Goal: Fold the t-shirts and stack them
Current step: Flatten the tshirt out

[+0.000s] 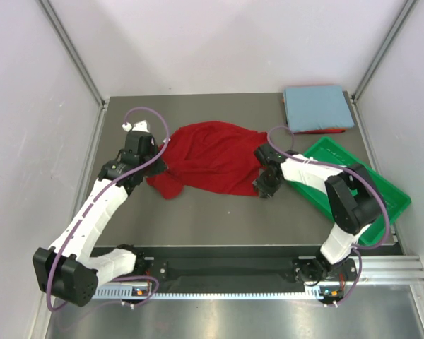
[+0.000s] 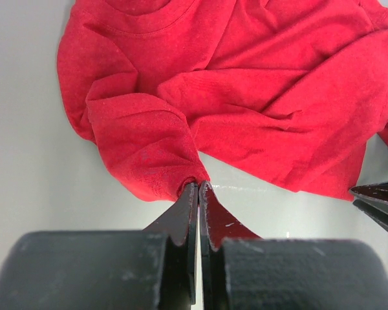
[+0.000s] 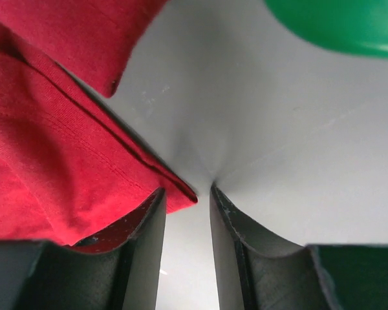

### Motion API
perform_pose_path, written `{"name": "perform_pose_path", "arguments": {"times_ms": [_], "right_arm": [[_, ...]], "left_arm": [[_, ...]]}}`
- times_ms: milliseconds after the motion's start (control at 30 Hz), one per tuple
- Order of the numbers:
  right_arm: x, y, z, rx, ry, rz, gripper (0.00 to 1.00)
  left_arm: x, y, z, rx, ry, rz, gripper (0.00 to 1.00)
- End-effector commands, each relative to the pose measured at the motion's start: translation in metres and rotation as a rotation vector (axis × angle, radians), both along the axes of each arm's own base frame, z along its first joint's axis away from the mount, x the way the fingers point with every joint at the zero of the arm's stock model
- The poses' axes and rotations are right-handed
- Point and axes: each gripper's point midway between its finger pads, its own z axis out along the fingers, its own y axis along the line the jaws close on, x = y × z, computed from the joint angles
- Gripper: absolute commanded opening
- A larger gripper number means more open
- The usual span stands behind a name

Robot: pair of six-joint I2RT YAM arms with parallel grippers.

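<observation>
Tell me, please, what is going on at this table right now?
Two robot arms are handling a crumpled red t-shirt in the middle of the table. The left gripper is shut on one edge of it. The right gripper is open at the opposite edge, not yet gripping. A folded light blue t-shirt lies on another red one in the far right corner, next to the green tray.

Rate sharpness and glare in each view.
Top external: evenly lit, sharp, shadows faint. Left wrist: red t-shirt crisp, left end effector soft near the lens, a thin glint on the table. Right wrist: green tray out of focus, no glare.
</observation>
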Motion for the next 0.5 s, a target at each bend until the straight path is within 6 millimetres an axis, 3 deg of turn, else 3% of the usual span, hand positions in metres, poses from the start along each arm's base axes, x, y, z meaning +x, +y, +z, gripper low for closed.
{"name": "perform_pose_path", "arguments": {"times_ms": [0,467], "right_arm": [[-0.006,-0.003,-0.013,-0.023,0.018,-0.024,0.34],[-0.017,-0.001,-0.020,-0.035,0.058,-0.022,0.32]], "left_arm": [[0.008,-0.002,0.014,-0.019,-0.071,-0.004,0.00],[0.008,-0.003,0.013,-0.029,-0.070,-0.006,0.00]]}}
